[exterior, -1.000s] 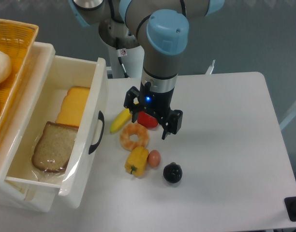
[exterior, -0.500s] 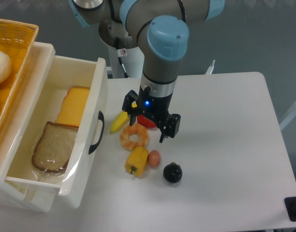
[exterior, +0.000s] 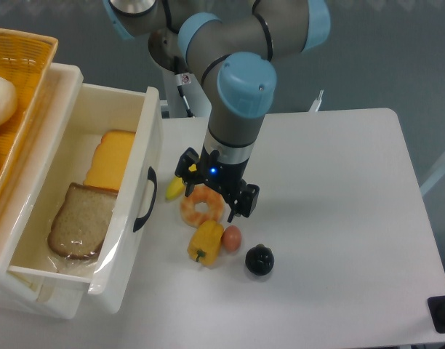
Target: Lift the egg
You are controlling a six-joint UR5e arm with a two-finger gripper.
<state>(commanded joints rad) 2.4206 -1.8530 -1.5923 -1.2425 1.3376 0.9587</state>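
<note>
The egg [exterior: 232, 238] is a small pinkish-tan oval lying on the white table, wedged between a yellow pepper [exterior: 206, 243] on its left and a black round fruit [exterior: 259, 260] at its lower right. My gripper [exterior: 216, 193] hangs open high above the table and slightly left of the egg, over an orange ring [exterior: 201, 206]. Its two black fingers [exterior: 246, 201] stand apart with nothing held between them. The arm's wrist hides the red tomato behind it.
A yellow banana [exterior: 173, 188] peeks out left of the gripper. An open white drawer [exterior: 148, 174] at the left holds bread [exterior: 81, 220] and cheese slices [exterior: 110, 158]. A yellow basket [exterior: 26, 80] with a white round object [exterior: 1, 101] sits at the far left.
The gripper has moved left and toward the front of the table, now covering the tomato and hovering closer to the egg. The objects have not moved.
</note>
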